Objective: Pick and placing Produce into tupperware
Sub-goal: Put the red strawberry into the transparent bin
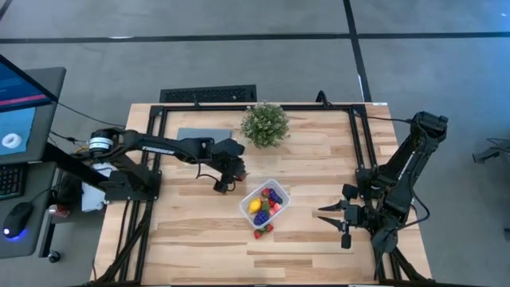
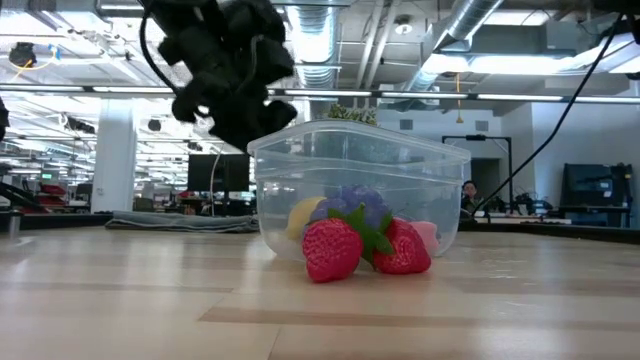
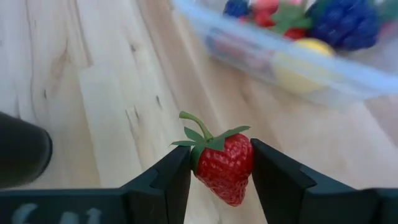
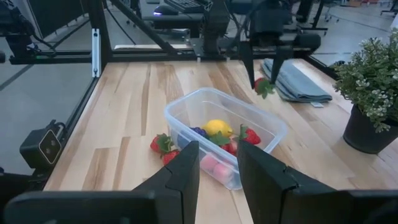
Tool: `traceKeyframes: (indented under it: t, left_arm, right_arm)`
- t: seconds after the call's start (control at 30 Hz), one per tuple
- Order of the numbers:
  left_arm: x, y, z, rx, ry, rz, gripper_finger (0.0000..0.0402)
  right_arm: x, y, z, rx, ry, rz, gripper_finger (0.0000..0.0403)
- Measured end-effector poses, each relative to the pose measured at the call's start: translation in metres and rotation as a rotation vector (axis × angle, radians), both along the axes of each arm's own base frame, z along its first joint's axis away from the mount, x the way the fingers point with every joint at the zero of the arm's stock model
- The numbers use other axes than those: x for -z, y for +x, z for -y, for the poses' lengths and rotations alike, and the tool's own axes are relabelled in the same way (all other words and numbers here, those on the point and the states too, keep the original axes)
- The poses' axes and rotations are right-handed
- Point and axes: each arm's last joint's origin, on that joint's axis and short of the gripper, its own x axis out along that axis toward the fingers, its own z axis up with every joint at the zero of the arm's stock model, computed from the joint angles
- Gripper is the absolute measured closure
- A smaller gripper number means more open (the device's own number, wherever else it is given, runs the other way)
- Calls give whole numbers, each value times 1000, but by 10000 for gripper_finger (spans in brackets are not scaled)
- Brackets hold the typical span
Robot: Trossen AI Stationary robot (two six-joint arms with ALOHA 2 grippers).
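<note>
The clear tupperware point(image 1: 265, 202) sits mid-table and holds a yellow piece, purple pieces and red ones point(image 4: 214, 129). Two red strawberries point(image 2: 362, 247) lie on the wood against its near wall. My left gripper point(image 1: 225, 185) hangs to the left of the box, shut on a red strawberry point(image 3: 225, 167), above the table. My right gripper point(image 1: 328, 216) is open and empty near the table's right side, pointing toward the box. My left gripper pinches the strawberry's two sides point(image 3: 247, 163) between its two fingers, just under the green leaf cap. The fingers point down from above point(image 4: 263, 70). The strawberry is lifted clear of the table, its stem end tilted away from the gripper.
A bushy green potted plant point(image 1: 264, 123) stands at the far middle. A folded grey-blue cloth point(image 1: 203, 133) lies at the far left, behind my left arm. Black frame rails point(image 1: 360, 143) run along the table's sides.
</note>
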Motion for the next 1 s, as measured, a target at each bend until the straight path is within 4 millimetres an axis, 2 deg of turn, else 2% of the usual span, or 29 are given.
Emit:
traceKeyframes:
  t: [0.3,0.57,0.77,0.83,1.0]
  left_arm:
    - [-27,-9,35,77,6,92,258]
    - [-38,-5,71,189,-1,209,258]
    - [-45,-2,88,239,-8,307,258]
    - [-43,3,92,248,-12,345,258]
    - [-22,17,97,263,-15,341,258]
  right_arm:
    - [0,0,0,0,0,0,271]
    - [0,0,0,1,0,0,271]
    - [0,0,0,1,0,0,271]
    - [0,0,0,1,0,1,271]
    - [0,0,0,1,3,2,271]
